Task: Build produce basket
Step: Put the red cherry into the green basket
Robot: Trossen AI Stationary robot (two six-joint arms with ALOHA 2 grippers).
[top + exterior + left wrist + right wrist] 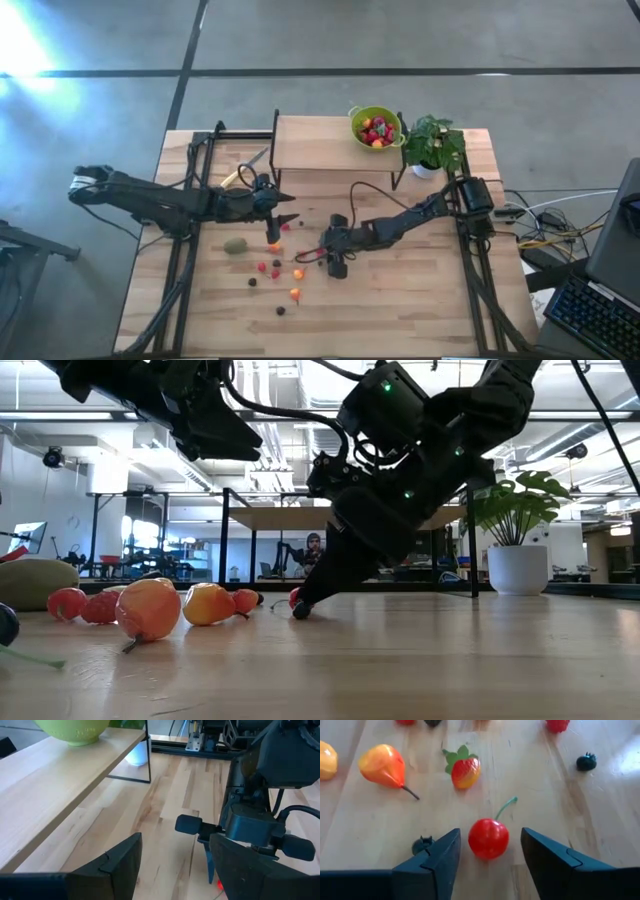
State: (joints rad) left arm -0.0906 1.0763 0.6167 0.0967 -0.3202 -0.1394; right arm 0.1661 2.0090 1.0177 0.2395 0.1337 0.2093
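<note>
Right gripper low on the table with a red cherry between its parted fingers — not clamped.

The right gripper (490, 857) sits at table level near the middle of the table (400, 310); its fingers stand apart on either side of the cherry (488, 838), with a gap showing on both sides, so nothing is gripped. A dark berry (423, 844) lies just beside one finger. The left gripper (285, 219) hovers above the table near the scattered produce (275, 268), fingers open and empty. The kiwi-like fruit (235, 245) lies on the table left of the loose pieces. The produce basket (376, 127) stands on the raised shelf (310, 145) — beside the potted plant (432, 145) — already holding several red and orange fruits.
</note>
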